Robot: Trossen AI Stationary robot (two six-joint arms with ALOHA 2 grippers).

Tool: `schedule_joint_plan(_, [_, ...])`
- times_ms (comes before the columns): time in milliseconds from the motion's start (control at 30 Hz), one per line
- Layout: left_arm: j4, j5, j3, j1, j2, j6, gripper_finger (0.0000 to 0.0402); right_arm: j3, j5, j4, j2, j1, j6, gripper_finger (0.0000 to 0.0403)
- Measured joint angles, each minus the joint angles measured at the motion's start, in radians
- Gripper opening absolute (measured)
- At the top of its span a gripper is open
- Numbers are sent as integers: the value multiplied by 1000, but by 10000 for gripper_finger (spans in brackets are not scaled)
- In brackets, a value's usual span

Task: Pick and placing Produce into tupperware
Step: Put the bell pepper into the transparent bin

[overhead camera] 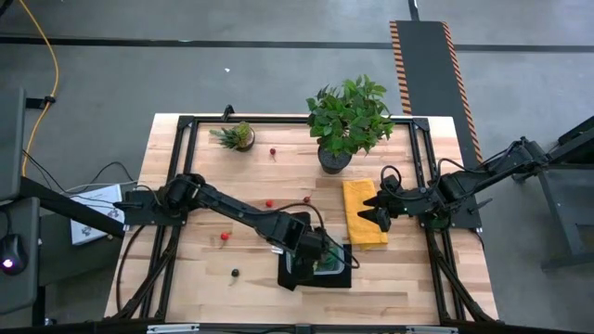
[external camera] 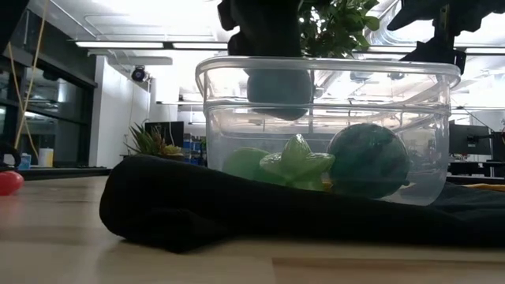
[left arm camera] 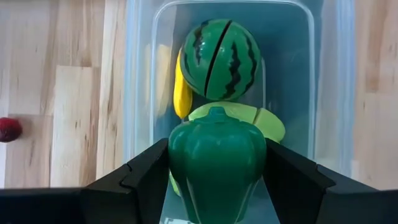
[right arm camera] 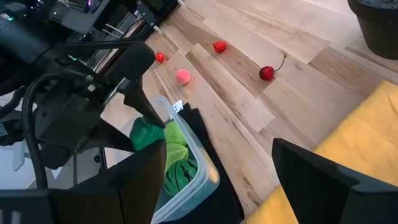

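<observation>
two fingers of my left gripper (left arm camera: 214, 180) clamp a green pepper (left arm camera: 216, 163) directly above the tupperware (left arm camera: 323, 81); below it lie a watermelon (left arm camera: 219, 59) and other produce. my right gripper (overhead camera: 379, 212) hovers open over the yellow cloth (overhead camera: 362, 223).

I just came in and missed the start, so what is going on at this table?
The left gripper holds a green toy pepper over the clear tupperware, which sits on a black mat. A toy watermelon and other green and yellow pieces already lie inside. Small red pieces, such as a cherry, are still on the table. The right gripper waits, open, over the yellow cloth.
</observation>
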Motion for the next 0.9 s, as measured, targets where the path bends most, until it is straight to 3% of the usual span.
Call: schedule_joint_plan(900, [22,-3,0,0,0,-3,218,0,1,0,0,0,-1,282])
